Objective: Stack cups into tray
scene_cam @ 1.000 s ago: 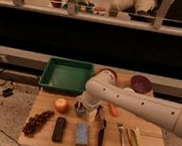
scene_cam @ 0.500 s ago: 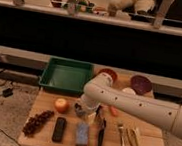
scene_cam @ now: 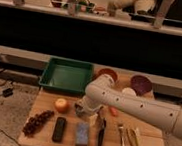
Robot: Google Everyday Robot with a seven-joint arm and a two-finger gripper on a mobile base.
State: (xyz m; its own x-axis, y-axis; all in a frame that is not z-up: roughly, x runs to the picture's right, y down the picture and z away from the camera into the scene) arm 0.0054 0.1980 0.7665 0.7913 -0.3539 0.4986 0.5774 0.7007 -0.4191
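White-armed, the gripper sits low on the wooden table between apple and carrot, its jaws wide open; a firm cup grasp should precede lifting toward the green tray.

No words, brands or numbers can be read anywhere. The gripper sits low over the table, beside the apple.

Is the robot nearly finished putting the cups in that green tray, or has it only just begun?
Only just begun, it seems. The green tray holds no cups yet. The gripper is low over the table between the apple and the carrot; any cup there is hidden. All the stacking is left.
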